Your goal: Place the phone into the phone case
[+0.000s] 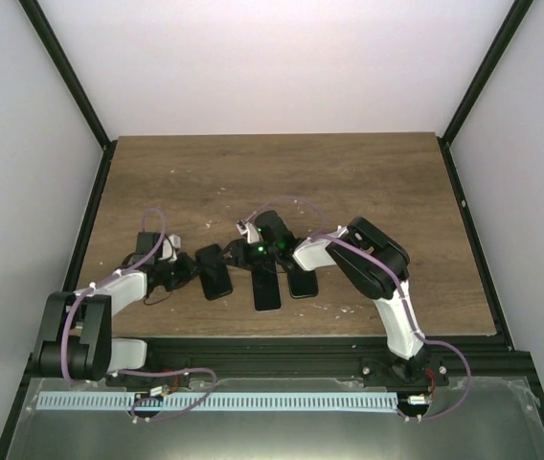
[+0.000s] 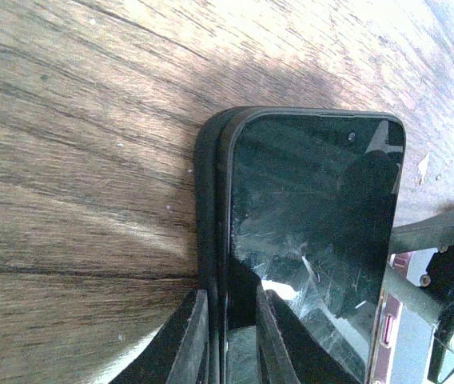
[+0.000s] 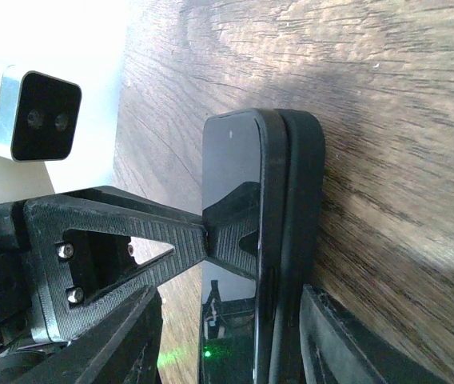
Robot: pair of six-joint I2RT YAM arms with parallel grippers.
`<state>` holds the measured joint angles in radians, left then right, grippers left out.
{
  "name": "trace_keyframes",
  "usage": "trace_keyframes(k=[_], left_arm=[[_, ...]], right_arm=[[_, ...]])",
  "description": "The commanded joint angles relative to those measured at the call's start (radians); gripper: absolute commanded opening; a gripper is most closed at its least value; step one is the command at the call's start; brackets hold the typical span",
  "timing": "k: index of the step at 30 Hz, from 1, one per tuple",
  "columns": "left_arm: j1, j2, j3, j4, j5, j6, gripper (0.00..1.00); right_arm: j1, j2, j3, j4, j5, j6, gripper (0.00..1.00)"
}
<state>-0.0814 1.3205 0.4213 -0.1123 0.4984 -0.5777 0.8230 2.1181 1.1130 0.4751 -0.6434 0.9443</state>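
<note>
Right now my left jaws are clenched on the long edge of the phone (image 2: 315, 232), which sits against a black cover (image 3: 303, 184) on the desk (image 2: 67, 160); my right jaws stand released, straddling its end

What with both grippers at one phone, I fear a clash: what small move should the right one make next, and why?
Probably close the right gripper gently. Its jaws stand open astride the phone and the black cover behind it, a seam shows between them, and the left gripper pinches the same pair further along; a squeeze might seat them.
</note>
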Motion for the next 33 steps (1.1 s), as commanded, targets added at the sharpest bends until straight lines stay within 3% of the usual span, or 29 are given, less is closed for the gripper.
trace_keyframes(k=[1,5,10,14,19,26,33], left_arm=[[-0.014,-0.012,-0.028,0.021,0.066,-0.015,0.17],[-0.014,0.016,-0.028,0.047,0.098,-0.024,0.1],[-0.015,0.004,-0.027,0.025,0.081,-0.016,0.09],[-0.016,-0.017,-0.031,0.011,0.057,-0.015,0.23],[-0.015,-0.019,-0.027,-0.009,0.046,-0.003,0.27],[-0.015,-0.019,-0.031,-0.006,0.057,-0.008,0.2],[-0.015,-0.054,-0.039,-0.005,0.067,-0.03,0.25]], right_arm=[[0.042,-0.008,0.033,0.092,-0.096,0.024,0.48],[0.044,0.008,0.041,0.116,-0.11,0.049,0.48],[0.047,-0.009,0.038,0.11,-0.101,0.047,0.48],[0.055,-0.009,0.039,0.11,-0.099,0.043,0.48],[0.06,0.002,0.041,0.131,-0.102,0.056,0.48],[0.071,0.014,0.066,0.097,-0.106,0.05,0.48],[0.082,0.011,0.069,0.116,-0.126,0.054,0.48]])
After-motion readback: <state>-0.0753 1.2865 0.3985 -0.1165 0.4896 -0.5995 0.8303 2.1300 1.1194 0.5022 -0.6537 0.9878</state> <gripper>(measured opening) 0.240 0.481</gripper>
